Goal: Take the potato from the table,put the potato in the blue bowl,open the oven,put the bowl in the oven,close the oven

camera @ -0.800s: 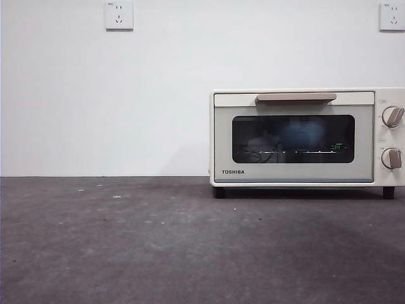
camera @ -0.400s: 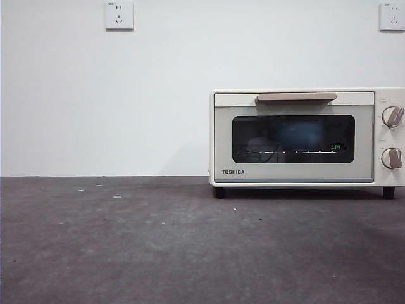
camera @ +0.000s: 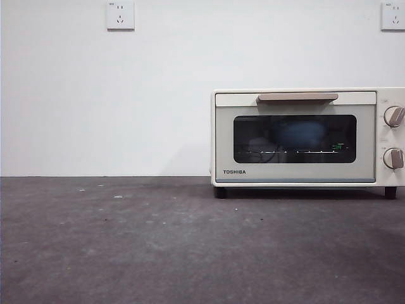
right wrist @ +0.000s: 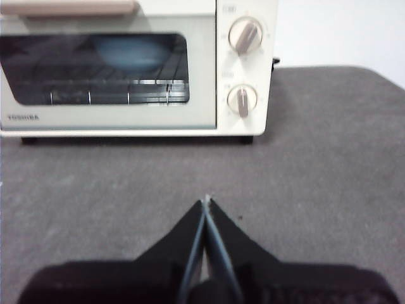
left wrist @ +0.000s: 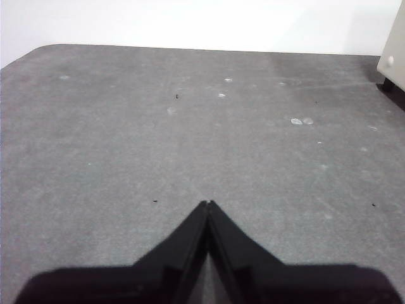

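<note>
Front view is giving me the dark grey, mottled worktop [camera: 158, 240] lying bare across its left and middle. Over on the right, the small cream-white TOSHIBA toaster oven [camera: 304, 136] is sitting at the back by the white wall with its door shut and its tan bar handle [camera: 297, 97] level along the top. Through the dark glass I am seeing the matte dusty-blue bowl [camera: 299, 134] resting on the wire rack inside; I am not making out the potato. My left gripper [left wrist: 207, 204] is hanging over bare worktop, fingers pressed together on nothing. My right gripper [right wrist: 206, 201] is facing the oven front near the two knobs [right wrist: 244, 35], fingers closed and empty.
</note>
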Motion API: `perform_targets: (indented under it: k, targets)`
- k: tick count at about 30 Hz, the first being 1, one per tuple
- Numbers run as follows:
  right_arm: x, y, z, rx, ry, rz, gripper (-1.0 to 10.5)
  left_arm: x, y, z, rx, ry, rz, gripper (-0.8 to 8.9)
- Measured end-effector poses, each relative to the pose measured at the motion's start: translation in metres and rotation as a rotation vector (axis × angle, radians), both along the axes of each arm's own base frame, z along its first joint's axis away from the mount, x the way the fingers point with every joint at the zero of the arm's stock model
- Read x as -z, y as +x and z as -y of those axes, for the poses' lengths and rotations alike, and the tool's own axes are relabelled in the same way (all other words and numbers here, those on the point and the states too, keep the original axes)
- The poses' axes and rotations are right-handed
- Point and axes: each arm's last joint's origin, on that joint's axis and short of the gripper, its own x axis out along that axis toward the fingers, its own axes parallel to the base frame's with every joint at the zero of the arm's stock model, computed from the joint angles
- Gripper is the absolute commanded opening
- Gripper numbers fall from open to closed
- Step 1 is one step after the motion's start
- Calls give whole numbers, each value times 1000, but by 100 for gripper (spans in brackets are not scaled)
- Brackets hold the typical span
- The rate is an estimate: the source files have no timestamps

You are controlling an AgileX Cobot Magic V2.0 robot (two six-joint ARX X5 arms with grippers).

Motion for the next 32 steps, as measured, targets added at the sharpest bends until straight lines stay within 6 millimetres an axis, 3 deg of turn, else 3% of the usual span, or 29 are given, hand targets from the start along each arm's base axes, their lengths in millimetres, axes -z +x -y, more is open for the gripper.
perform_targets:
  k: [32]
  targets:
    - [1,0,0,-1,1,-14,1,0,0,0,0,0,0,-4]
